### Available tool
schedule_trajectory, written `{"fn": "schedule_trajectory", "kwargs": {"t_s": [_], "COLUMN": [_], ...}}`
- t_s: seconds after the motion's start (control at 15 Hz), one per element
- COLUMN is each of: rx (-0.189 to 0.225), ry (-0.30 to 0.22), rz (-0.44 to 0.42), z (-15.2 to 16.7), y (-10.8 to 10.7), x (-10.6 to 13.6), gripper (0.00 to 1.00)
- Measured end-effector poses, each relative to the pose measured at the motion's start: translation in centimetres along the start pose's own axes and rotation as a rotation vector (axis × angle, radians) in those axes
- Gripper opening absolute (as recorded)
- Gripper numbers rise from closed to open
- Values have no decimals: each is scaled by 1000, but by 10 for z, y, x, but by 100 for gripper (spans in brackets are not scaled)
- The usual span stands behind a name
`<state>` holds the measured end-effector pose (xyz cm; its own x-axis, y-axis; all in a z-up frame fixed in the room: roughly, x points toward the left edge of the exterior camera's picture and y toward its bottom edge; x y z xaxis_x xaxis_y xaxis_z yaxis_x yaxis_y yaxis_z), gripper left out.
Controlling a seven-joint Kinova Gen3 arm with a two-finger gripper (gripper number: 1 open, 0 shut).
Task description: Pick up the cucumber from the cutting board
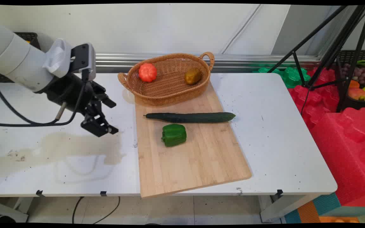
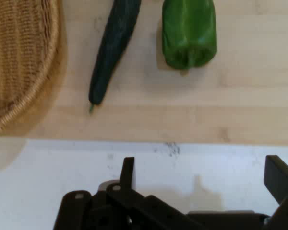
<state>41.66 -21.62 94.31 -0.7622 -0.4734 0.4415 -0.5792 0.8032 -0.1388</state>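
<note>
- Main view, nearest the camera: white table (image 1: pixel 280 142), front edge across the lower frame, a faint dried stain on its lower left part.
- Wooden cutting board (image 1: pixel 198 164) lies on the table at frame centre, turned a little askew; its near left corner juts past the table's front edge.
- Green bell pepper (image 1: pixel 174 135) sits on the board, centre frame, on its side.
- Cucumber (image 1: pixel 190 117) lies just behind the pepper, running left to right across the board, close to the pepper but not touching it.
- Gripper (image 1: pixel 105 115) hangs at left of frame over bare table, left of the board's edge, pointing toward the board. Fingers spread wide, nothing between them. Nearest things: the board's left edge and the cucumber's thin end.
- Hand view: the two fingers (image 2: pixel 128 172) rise from the bottom edge far apart, with only white table seen between them; gripper (image 2: pixel 201 175) empty.
- Hand view, beyond the fingers: board (image 2: pixel 182 115), then cucumber (image 2: pixel 113 48) and pepper (image 2: pixel 189 33) side by side at the top, basket (image 2: pixel 19 57) at upper left.
- Main view, further back: wicker basket (image 1: pixel 169 87) with two handles, its near side resting on the board's far end.
- Inside the basket: a red-orange tomato-like fruit (image 1: pixel 147 72) at left, a brownish-yellow fruit (image 1: pixel 192 76) at right, well apart.
- Right of frame, off the table: black tripod (image 1: pixel 334 44), red foam blocks (image 1: pixel 344 136), a crate of mixed fruit (image 1: pixel 361 79) at the far right edge.
</note>
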Motion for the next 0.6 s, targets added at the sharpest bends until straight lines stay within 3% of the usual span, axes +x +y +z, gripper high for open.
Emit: {"fn": "schedule_trajectory", "kwargs": {"t_s": [0.27,0.6], "rx": [9,19], "ry": [27,63], "rz": [0,12], "z": [5,27], "y": [-3,-10], "x": [25,74], "gripper": [100,100]}}
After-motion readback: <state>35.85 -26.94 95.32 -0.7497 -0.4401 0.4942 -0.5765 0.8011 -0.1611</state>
